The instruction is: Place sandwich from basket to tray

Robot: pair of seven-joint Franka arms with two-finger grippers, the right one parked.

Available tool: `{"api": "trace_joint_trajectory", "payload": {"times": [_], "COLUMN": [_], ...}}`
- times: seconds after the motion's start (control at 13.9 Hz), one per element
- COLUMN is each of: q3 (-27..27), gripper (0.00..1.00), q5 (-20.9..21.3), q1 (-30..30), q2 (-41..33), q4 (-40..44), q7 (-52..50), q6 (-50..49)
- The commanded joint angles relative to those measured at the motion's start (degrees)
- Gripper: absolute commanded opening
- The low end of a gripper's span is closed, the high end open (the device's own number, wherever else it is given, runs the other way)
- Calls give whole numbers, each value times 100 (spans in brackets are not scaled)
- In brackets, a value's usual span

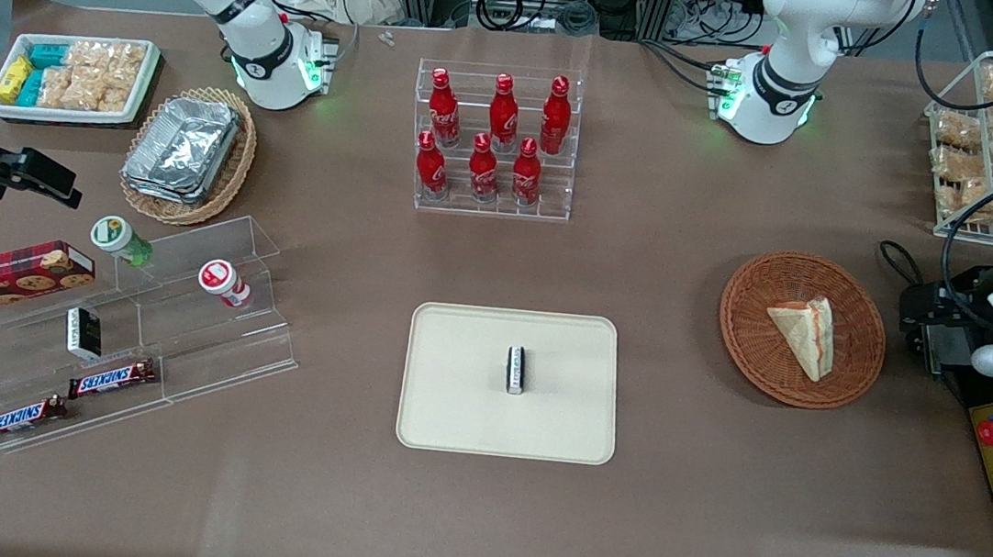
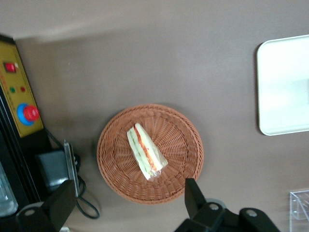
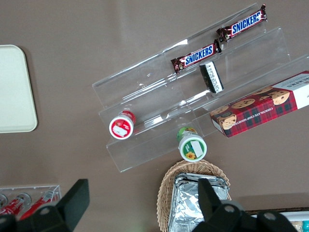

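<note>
My end effector (image 2: pixel 130 205) is hanging high above the table (image 1: pixel 678 482), off the working arm's end, with its two fingers (image 2: pixel 193 193) spread wide and nothing between them. The sandwich (image 1: pixel 806 335) is lying on its side in the round reddish-brown wicker basket (image 1: pixel 748 342), roughly centred, cut edge with red-orange and green filling showing. In the wrist view its long axis is running diagonally across the basket, so I am judging that the fingers need some wrist turn to close across the short width of the wedge. The sandwich is sitting below me and a little ahead of the gap between the fingers, not touching them. The beige tray (image 1: pixel 446 412) is lying toward the table's middle, well apart from the basket, with a small dark packet (image 1: pixel 516 370) standing on it. Grasp not yet begun; descent comes first.
</note>
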Motion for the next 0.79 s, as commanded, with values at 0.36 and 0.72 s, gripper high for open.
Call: {"api": "trace_joint_trajectory", "payload": {"times": [0.36, 0.72], "q3": [64, 29], "gripper": [100, 100], "q5": [-53, -35], "q1": [114, 96], "q2": [-1144, -1287], "q4": [-2795, -4574], "q7": [-1784, -3290], "q6": [1783, 3956]}}
